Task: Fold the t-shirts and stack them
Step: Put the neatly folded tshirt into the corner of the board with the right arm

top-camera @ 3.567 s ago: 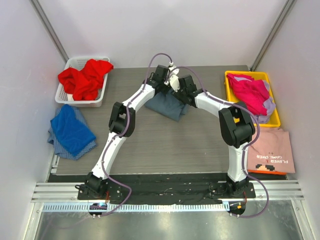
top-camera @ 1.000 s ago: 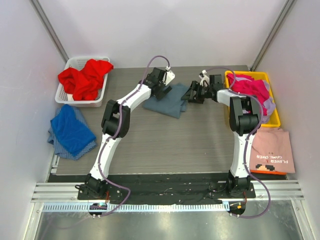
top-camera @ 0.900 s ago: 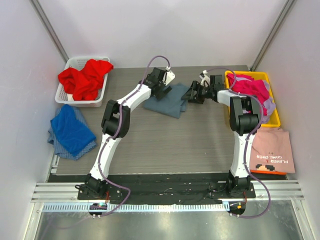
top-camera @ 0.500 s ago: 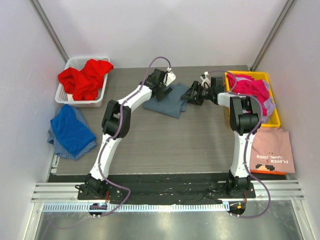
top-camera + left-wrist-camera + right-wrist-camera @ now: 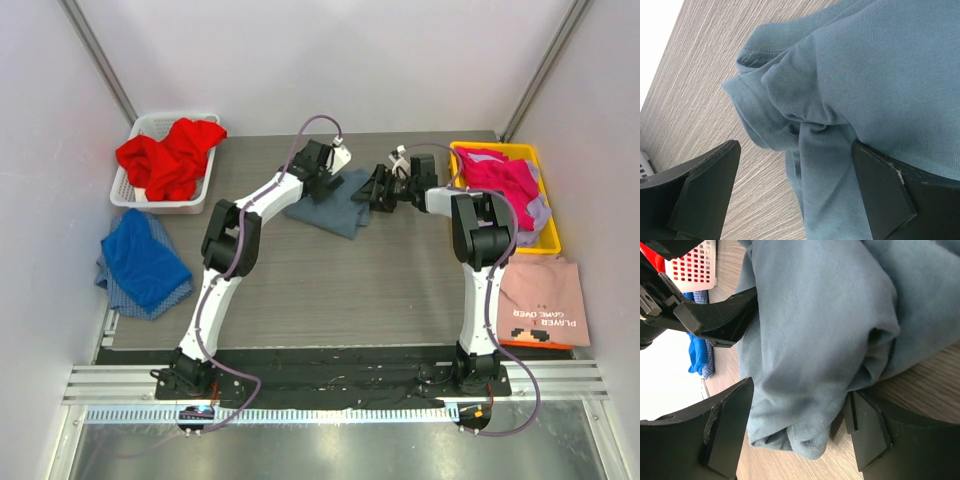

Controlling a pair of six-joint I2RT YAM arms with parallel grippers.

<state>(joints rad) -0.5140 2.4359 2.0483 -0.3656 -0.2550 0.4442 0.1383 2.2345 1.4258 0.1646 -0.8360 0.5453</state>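
Note:
The slate blue-grey t-shirt [image 5: 328, 207] lies folded on the table at the far middle. My left gripper [image 5: 322, 180] is open at its far left edge; in the left wrist view [image 5: 795, 197] the jaws stand wide on either side of a bunched hem of the shirt [image 5: 880, 75]. My right gripper [image 5: 378, 188] is open at the shirt's right edge; in the right wrist view [image 5: 795, 432] the jaws straddle a rolled corner of the shirt [image 5: 815, 315]. A red shirt [image 5: 168, 152], a royal blue shirt [image 5: 140, 258], a magenta shirt [image 5: 500, 185] and a pale pink shirt [image 5: 542, 302] lie apart.
The red shirt fills a white basket [image 5: 125, 190] at the far left. The magenta shirt lies in a yellow bin [image 5: 552, 235] at the far right. The royal blue shirt rests on checked cloth [image 5: 118, 298]. The pale pink shirt lies on an orange board [image 5: 530, 343].
My right gripper has moved slightly left at the blue-grey shirt's right edge. My left gripper has stayed at the shirt's far left edge. Both arms were bunched together over the shirt earlier.

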